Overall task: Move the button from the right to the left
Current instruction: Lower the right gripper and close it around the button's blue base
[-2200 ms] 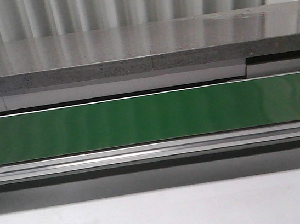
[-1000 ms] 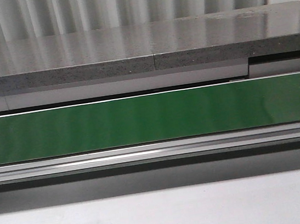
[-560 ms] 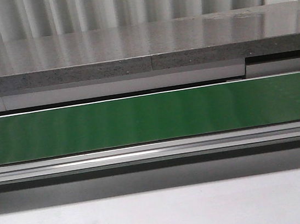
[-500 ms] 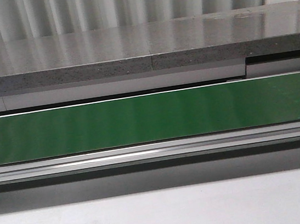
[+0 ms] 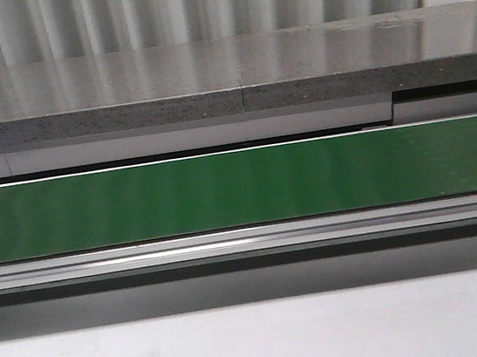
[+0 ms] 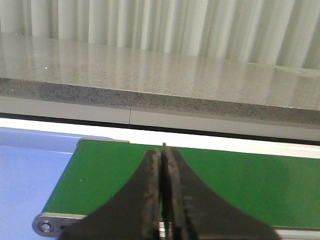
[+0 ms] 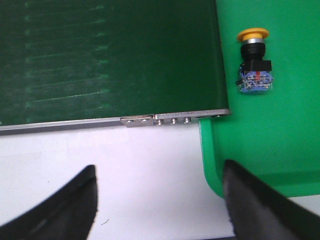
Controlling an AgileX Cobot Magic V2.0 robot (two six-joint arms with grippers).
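Observation:
The button, with a yellow-orange cap, black collar and blue-and-clear block, lies on its side in a bright green tray, seen only in the right wrist view. My right gripper is open and empty above the white table, beside the tray's corner and short of the button. My left gripper is shut and empty over the green belt near its left end. The front view shows the belt bare, with no gripper and no button.
A grey stone shelf runs behind the belt, with a ribbed wall behind it. A blue surface lies past the belt's left end. The belt's metal end rail borders the green tray. White table lies in front.

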